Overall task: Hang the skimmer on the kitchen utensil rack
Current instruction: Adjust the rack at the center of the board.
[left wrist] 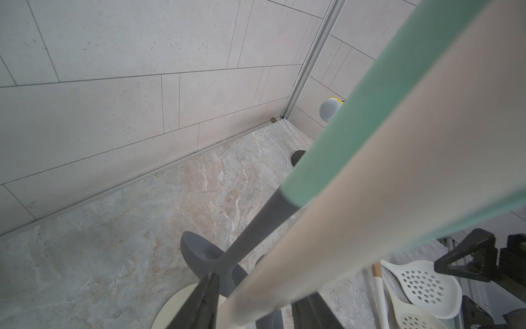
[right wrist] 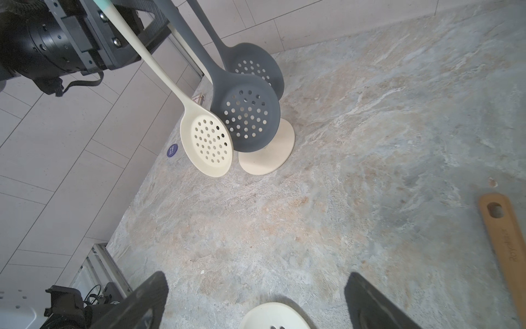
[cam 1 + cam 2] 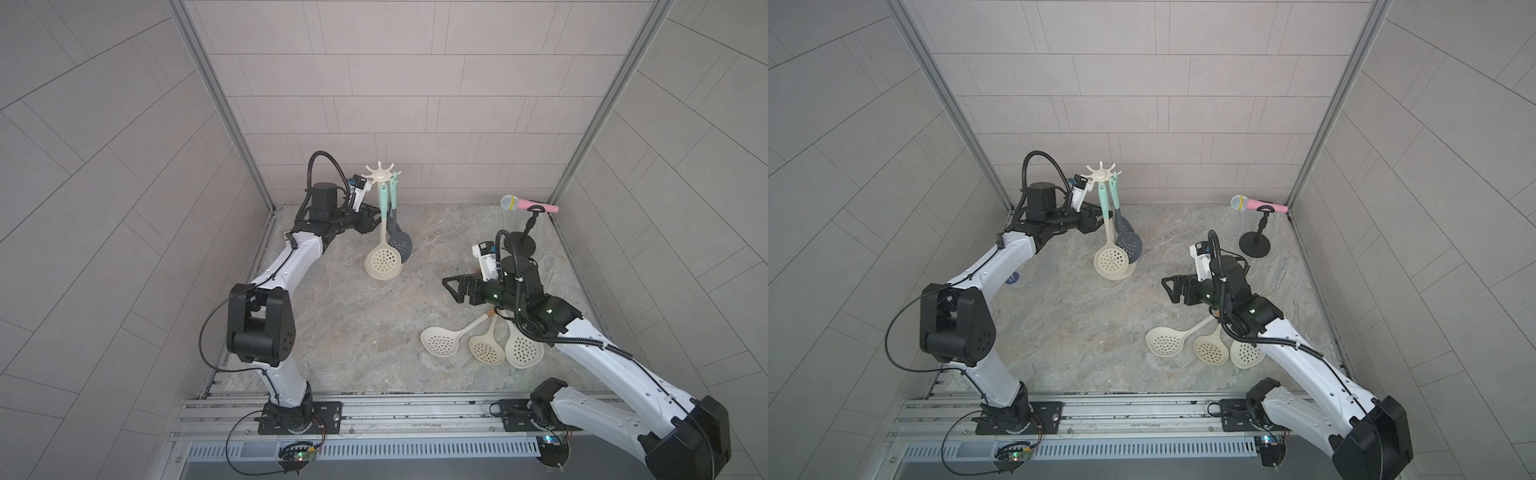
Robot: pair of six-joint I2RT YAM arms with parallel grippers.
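Cream rack pole [image 3: 383, 262] between left gripper [image 3: 376, 220] jaws

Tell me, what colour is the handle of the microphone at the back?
Pink. The microphone handle shows best in a top view.

Both top views look down from high over the near rail [image 3: 415, 409] onto the table [image 3: 353, 332]. The left wrist view sits close against a hanging skimmer [image 1: 384, 176], facing the far corner. The right wrist view looks low across the table at the rack [image 2: 273, 153]. All share that skimmer.
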